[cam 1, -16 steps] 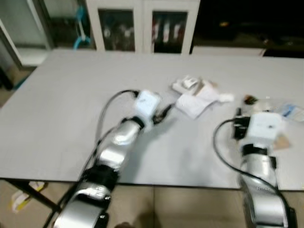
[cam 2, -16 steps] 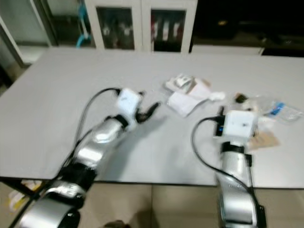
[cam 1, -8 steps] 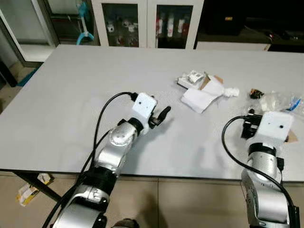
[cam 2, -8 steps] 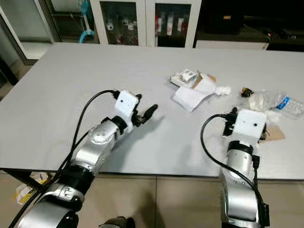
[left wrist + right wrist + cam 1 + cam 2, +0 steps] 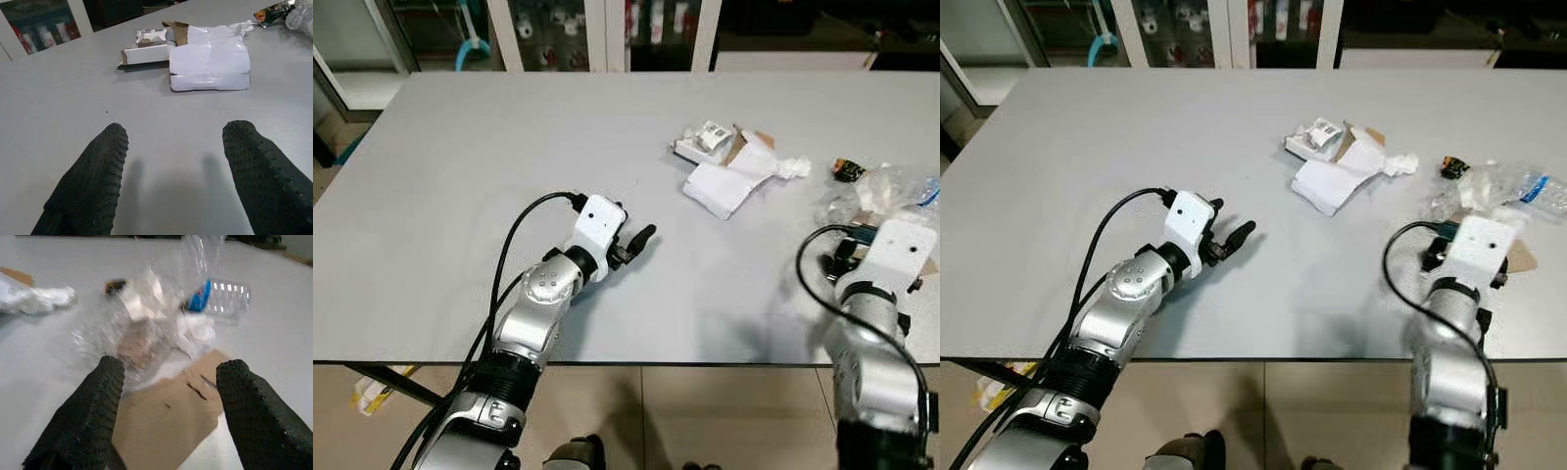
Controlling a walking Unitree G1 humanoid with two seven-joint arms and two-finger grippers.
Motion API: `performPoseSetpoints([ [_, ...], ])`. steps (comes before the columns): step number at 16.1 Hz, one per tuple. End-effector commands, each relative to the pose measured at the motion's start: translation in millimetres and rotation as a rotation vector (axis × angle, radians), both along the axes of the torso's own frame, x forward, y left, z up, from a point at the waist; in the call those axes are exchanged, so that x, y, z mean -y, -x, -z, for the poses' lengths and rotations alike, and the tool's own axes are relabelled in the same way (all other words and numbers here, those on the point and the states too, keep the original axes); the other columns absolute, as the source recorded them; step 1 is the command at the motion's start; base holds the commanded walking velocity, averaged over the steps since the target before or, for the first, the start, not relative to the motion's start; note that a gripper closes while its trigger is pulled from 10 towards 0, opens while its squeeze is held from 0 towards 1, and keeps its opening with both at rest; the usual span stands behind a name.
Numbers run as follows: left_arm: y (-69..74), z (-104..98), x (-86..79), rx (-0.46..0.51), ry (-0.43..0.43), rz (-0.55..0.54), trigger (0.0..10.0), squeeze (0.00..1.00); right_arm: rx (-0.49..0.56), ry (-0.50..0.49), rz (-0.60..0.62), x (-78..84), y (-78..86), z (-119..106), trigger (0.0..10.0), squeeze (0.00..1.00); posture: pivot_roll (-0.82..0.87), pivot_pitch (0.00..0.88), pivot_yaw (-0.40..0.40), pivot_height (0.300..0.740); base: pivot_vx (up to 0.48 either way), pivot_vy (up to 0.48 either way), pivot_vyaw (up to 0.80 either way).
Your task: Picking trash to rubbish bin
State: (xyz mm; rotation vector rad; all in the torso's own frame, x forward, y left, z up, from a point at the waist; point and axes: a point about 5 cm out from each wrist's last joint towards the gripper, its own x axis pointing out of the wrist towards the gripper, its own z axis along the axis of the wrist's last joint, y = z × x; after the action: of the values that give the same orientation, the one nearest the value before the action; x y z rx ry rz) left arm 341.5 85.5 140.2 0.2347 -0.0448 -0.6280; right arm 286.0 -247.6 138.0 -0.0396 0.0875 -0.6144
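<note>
While both end effectors are spread wide and empty, I judge nothing is binned yet: the left end effector faces the folded white paper, and the right end effector hovers by the crumpled plastic wrap on the grey surface.

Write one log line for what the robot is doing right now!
phase: reaching | left end effector: open, short of white folded paper | right end effector: open, over brown card, facing clear plastic wrap | held: nothing
</note>
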Motion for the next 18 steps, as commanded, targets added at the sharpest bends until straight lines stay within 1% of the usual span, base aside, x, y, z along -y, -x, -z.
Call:
performPoseSetpoints([
  [1,2.6,1,0.3,-0.009,-0.007,0.016,10.0,0.00,-0.021,-0.029,0.011,5.6,0.1,5,10.0,0.00,0.21,0.178,0.031,0.740,0.000,0.000,0.00],
  [3,3.9,2,-0.1,-0.015,-0.008,0.022,10.0,0.00,-0.030,-0.064,0.020,12.7,-5.5,8,10.0,0.00,0.21,0.182,0.031,0.740,0.000,0.000,0.00],
  [5,6.0,4,0.9,-0.023,-0.012,0.029,10.0,0.00,-0.052,-0.132,0.020,16.8,-13.6,17,10.0,0.00,0.21,0.186,0.033,0.740,0.000,0.000,0.00],
  [7,7.6,4,1.8,-0.028,-0.014,0.036,10.0,0.00,-0.075,-0.202,0.037,18.0,-16.7,27,10.0,0.00,0.21,0.193,0.035,0.740,0.000,0.000,0.00],
  [8,7.8,5,1.6,-0.030,-0.016,0.038,10.0,0.00,-0.079,-0.232,0.046,17.5,-16.7,29,10.0,0.00,0.21,0.195,0.034,0.740,0.000,0.000,0.00],
  [9,7.8,5,1.5,-0.031,-0.016,0.038,10.0,0.00,-0.082,-0.240,0.048,17.1,-16.6,30,10.0,0.00,0.21,0.195,0.034,0.740,0.000,0.000,0.00],
  [10,7.9,5,0.3,-0.035,-0.020,0.037,10.0,0.00,-0.090,-0.311,0.036,12.3,-17.3,38,10.0,0.00,0.21,0.195,0.034,0.740,0.000,0.000,0.00],
  [12,8.4,5,1.9,-0.045,-0.015,0.054,10.0,0.00,-0.101,-0.396,0.030,6.8,-17.5,47,10.0,0.00,0.21,0.195,0.034,0.740,0.000,0.000,0.00],
  [13,10.4,4,6.6,-0.069,0.013,0.111,10.0,0.00,-0.109,-0.426,0.031,2.3,-16.2,51,10.0,0.00,0.21,0.195,0.034,0.740,0.000,0.000,0.00],
  [14,12.4,3,9.7,-0.083,0.023,0.157,10.0,0.00,-0.112,-0.429,0.027,-0.1,-15.5,52,10.0,0.00,0.21,0.195,0.034,0.740,0.000,0.000,0.00],
  [15,16.6,3,13.6,-0.101,0.025,0.233,10.0,0.00,-0.119,-0.430,0.025,-2.5,-14.0,54,10.0,0.00,0.20,0.189,0.032,0.740,0.000,0.000,0.00],
  [16,23.1,3,17.4,-0.125,0.023,0.332,10.0,0.00,-0.129,-0.436,0.026,-4.5,-11.7,58,10.0,0.00,0.20,0.189,0.032,0.740,0.000,0.000,0.00],
  [18,33.7,5,19.9,-0.167,0.004,0.468,10.0,0.00,-0.145,-0.468,0.033,-7.2,-8.0,63,10.0,0.00,0.19,0.190,0.033,0.740,0.000,0.000,0.00],
])
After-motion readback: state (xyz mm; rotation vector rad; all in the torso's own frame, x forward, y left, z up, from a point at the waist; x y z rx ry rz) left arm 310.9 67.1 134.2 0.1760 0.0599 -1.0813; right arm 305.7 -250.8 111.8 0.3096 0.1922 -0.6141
